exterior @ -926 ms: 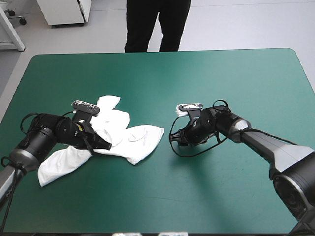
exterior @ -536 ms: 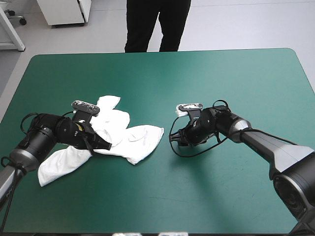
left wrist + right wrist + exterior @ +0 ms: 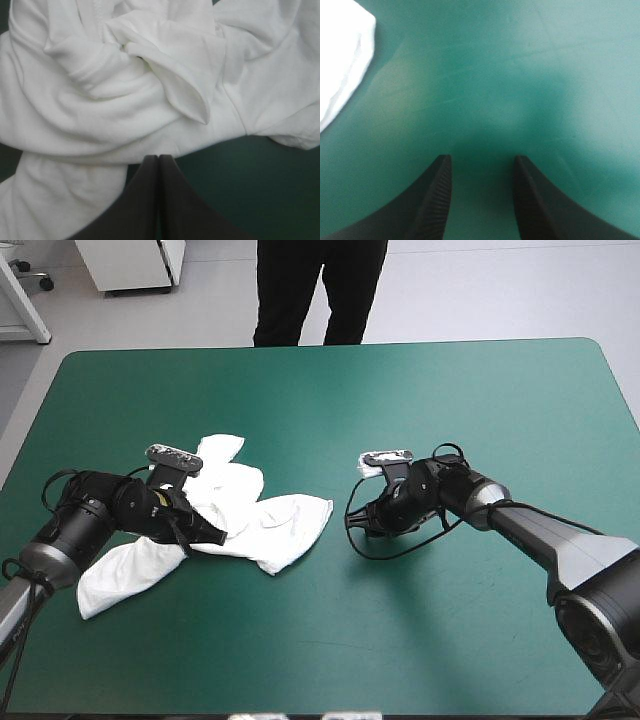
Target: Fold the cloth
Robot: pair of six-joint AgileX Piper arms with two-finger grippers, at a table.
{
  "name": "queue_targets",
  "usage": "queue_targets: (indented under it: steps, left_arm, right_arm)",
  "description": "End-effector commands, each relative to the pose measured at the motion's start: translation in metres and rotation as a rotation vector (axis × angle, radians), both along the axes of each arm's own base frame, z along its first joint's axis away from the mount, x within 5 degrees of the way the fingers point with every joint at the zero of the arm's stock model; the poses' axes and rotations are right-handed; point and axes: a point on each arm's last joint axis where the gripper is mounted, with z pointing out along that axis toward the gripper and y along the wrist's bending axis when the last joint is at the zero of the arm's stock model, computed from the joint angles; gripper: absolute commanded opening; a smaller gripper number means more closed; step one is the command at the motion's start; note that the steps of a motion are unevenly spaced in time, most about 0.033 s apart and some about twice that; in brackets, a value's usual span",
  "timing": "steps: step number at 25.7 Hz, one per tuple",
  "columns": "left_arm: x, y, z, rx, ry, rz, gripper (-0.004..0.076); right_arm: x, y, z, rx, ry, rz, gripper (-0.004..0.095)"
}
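The white T-shirt [image 3: 265,520] lies crumpled in a heap left of the table's centre, one lobe reaching toward the front left. My left gripper [image 3: 212,535] hovers over the heap's left part, its arm reaching across part of the cloth. In the left wrist view that gripper [image 3: 158,159] is shut, its pointed tip at the edge of the T-shirt [image 3: 125,100], and no cloth shows between the fingers. My right gripper [image 3: 355,523] sits low on the cover just right of the shirt. It [image 3: 481,160] stands open over bare cover, with a shirt corner [image 3: 340,60] ahead and off to one side.
The teal-green cover [image 3: 450,400] surrounds the shirt on every side. The heap lies well in from the table's edges, with the widest stretch of cover toward the far and right edges.
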Motion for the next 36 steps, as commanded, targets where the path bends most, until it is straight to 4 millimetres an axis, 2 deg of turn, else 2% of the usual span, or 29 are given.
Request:
queue_targets:
  steps: [1, 4, 7, 8, 9, 12, 13, 17, 19, 20, 25, 31, 34, 36]
  left_arm:
    - [0.001, -0.002, 0.017, -0.037, -0.084, 0.004, -0.0009]
    - [0.001, -0.002, 0.017, -0.037, -0.084, 0.004, -0.0009]
    - [0.001, -0.002, 0.017, -0.037, -0.084, 0.004, -0.0009]
    - [0.001, -0.002, 0.017, -0.037, -0.084, 0.004, -0.0009]
    - [0.001, -0.002, 0.017, -0.037, -0.084, 0.004, -0.0009]
    - [0.001, -0.002, 0.017, -0.036, -0.082, 0.004, -0.0009]
    - [0.001, -0.002, 0.017, -0.040, -0.081, 0.009, -0.0009]
    - [0.001, -0.002, 0.017, -0.043, -0.080, 0.013, -0.0009]
    - [0.001, -0.002, 0.017, -0.040, -0.081, 0.008, -0.0009]
    - [0.001, -0.002, 0.017, -0.040, -0.081, 0.008, -0.0009]
    - [0.001, -0.002, 0.017, -0.042, -0.082, 0.008, -0.0009]
    - [0.001, -0.002, 0.017, -0.043, -0.082, 0.010, -0.0009]
    - [0.001, -0.002, 0.017, -0.042, -0.082, 0.011, 0.0003]
    - [0.002, -0.002, 0.018, -0.032, -0.087, -0.001, 0.0054]
  right_arm:
    - [-0.003, 0.001, 0.014, 0.023, -0.006, 0.009, 0.0370]
    - [-0.002, -0.001, 0.028, 0.015, -0.045, 0.021, 0.0370]
    - [-0.003, -0.009, 0.069, -0.027, -0.160, 0.049, 0.0370]
    - [-0.004, -0.012, 0.077, -0.053, -0.179, 0.055, 0.0370]
    - [-0.006, -0.023, 0.092, -0.101, -0.199, 0.038, 0.0370]
    - [-0.009, -0.055, 0.118, -0.125, -0.197, -0.033, 0.0370]
    - [-0.015, -0.071, 0.132, -0.127, -0.214, -0.069, 0.0370]
    - [-0.032, -0.113, 0.166, -0.148, -0.263, -0.163, 0.0370]
    - [-0.046, -0.133, 0.184, -0.170, -0.291, -0.201, 0.0370]
    - [-0.061, -0.149, 0.200, -0.193, -0.318, -0.233, 0.0370]
    - [-0.102, -0.173, 0.242, -0.168, -0.444, -0.332, 0.0370]
    - [-0.134, -0.180, 0.260, -0.125, -0.529, -0.378, 0.0351]
    - [-0.136, -0.180, 0.260, -0.122, -0.530, -0.382, 0.0336]
    - [-0.133, -0.180, 0.259, -0.120, -0.523, -0.383, 0.0327]
